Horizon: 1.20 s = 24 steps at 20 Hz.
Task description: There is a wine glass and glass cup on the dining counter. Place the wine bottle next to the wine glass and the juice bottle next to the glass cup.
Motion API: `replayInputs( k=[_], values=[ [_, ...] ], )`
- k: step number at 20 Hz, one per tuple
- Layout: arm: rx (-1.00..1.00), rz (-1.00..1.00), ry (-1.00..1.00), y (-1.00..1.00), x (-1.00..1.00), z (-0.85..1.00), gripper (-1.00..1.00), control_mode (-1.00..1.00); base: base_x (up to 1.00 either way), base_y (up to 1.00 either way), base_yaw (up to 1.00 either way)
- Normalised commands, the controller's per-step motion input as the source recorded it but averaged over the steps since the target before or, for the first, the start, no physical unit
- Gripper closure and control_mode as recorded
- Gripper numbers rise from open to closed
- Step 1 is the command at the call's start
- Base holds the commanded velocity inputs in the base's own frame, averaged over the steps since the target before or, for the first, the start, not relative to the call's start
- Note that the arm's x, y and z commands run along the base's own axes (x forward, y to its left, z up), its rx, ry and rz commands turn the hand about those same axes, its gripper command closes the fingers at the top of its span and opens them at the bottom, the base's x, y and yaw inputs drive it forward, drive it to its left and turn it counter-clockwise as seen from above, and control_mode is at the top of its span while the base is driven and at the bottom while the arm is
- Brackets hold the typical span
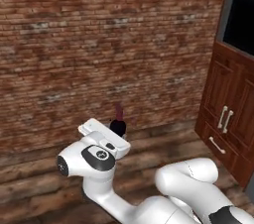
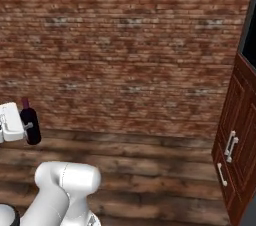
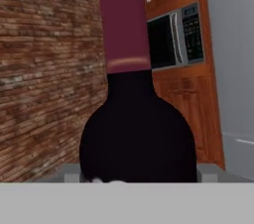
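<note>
My gripper (image 1: 114, 135) is shut on the wine bottle (image 1: 118, 125), a dark glass bottle with a long dark-red neck, held upright in the air above the wooden floor. From the right base view the wine bottle (image 2: 30, 124) stands at the far left beside the white hand, with the gripper (image 2: 24, 128) clamped on its body. Close up, the wine bottle (image 3: 136, 134) rises straight ahead between the fingertips (image 3: 72, 174). The wine glass, glass cup, juice bottle and dining counter are out of view.
A red brick wall (image 1: 99, 44) runs straight ahead. Tall red-brown wood cabinets (image 1: 228, 114) with metal handles stand on the right, with a dark built-in appliance (image 1: 242, 22) above. A microwave (image 3: 173, 34) sits in that cabinetry. Plank floor (image 2: 150, 180) lies below.
</note>
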Motion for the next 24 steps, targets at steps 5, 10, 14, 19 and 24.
replayInputs(
  k=[5,10,14,19,24],
  values=[
    [0.0,0.0,0.0,0.0,0.0,0.0,1.0,1.0,0.94,0.22,0.19],
    [0.0,0.0,0.0,0.0,0.0,0.0,1.0,1.0,0.94,0.2,0.2],
    [0.0,0.0,0.0,0.0,0.0,0.0,1.0,1.0,0.94,0.2,0.2],
    [0.0,0.0,0.0,0.0,0.0,0.0,1.0,1.0,0.91,0.21,0.23],
    [0.0,0.0,0.0,0.0,0.0,0.0,1.0,1.0,0.89,0.22,0.25]
  ],
)
